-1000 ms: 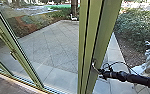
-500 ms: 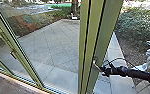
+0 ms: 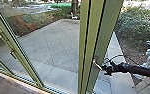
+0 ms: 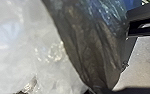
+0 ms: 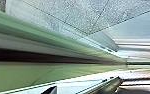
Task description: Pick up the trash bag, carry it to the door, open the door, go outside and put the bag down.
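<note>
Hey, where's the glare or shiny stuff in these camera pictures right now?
Head view: bright, pale patches beyond the bushes; left wrist view: small glints on pale plastic, bluish sheen on dark plastic; right wrist view: whitish glare beside the green door frame.

The right arm (image 3: 136, 70) is black and tubular (a thin dark cable (image 3: 119, 55) loops beside it).

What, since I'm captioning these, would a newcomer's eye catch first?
The thick green door frame, running down the head view's middle, stands out most. The robot's black right arm reaches to the metal handle from the picture's right. In the left wrist view, dark plastic bagging meets glossy whitish plastic.
</note>
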{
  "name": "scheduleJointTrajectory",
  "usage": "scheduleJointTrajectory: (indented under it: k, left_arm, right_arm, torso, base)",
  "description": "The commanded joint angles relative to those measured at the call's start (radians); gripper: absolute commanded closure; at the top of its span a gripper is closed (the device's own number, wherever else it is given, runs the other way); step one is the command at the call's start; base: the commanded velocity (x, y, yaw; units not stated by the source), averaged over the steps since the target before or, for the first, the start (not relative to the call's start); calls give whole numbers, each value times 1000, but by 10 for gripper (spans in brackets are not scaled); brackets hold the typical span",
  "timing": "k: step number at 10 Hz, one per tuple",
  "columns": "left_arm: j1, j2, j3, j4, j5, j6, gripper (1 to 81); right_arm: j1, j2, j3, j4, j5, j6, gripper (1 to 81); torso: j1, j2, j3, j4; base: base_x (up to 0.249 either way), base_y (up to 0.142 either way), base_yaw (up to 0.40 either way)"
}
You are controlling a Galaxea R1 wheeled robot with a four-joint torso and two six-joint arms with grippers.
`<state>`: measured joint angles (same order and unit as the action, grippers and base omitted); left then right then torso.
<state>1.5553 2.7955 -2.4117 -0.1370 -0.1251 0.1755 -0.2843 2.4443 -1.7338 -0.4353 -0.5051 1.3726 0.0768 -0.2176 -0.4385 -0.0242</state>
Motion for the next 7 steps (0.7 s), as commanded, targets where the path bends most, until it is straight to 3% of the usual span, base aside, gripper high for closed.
scheduleJointTrajectory:
  k: [1, 7]
  left_arm:
    - [7, -13, 9, 4, 76, 1, 811]
    - [12, -8, 9, 0, 76, 1, 811]
  right_arm:
    - [270, -91, -88, -60, -104, -10, 10]
    - [337, -97, -61, -54, -102, -12, 10]
  torso:
    - [0, 0, 0, 0]
    - [1, 1, -1, 0]
  base:
    - [0, 0, 0]
    - [0, 0, 0]
